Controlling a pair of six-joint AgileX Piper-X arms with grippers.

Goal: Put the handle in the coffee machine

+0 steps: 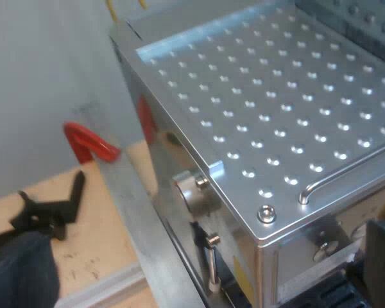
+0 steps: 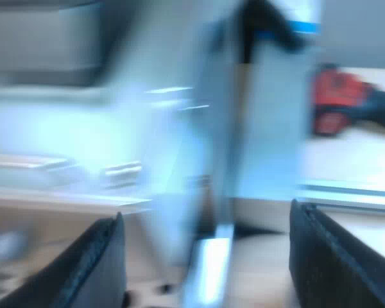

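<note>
Your left claw (image 1: 202, 260) hung open and empty over the machine's (image 1: 276, 115) top corner. Your right claw (image 2: 208, 256) was open too; a blurred red-ended handle (image 2: 346, 102), probably, lay on the worktop (image 2: 346, 160) beyond it.

machine (image 1: 276, 96) on a table (image 1: 96, 250)
a rail (image 1: 346, 173) lies on the machine's top by its edge; a knob (image 1: 191, 189) sits on the side under it, a wand (image 1: 212, 263) below; clamp (image 1: 86, 142) and bracket (image 1: 48, 212) lie beside, apart.

One espresso machine (image 1: 276, 115) and one red-and-dark object (image 2: 337, 102).
</note>
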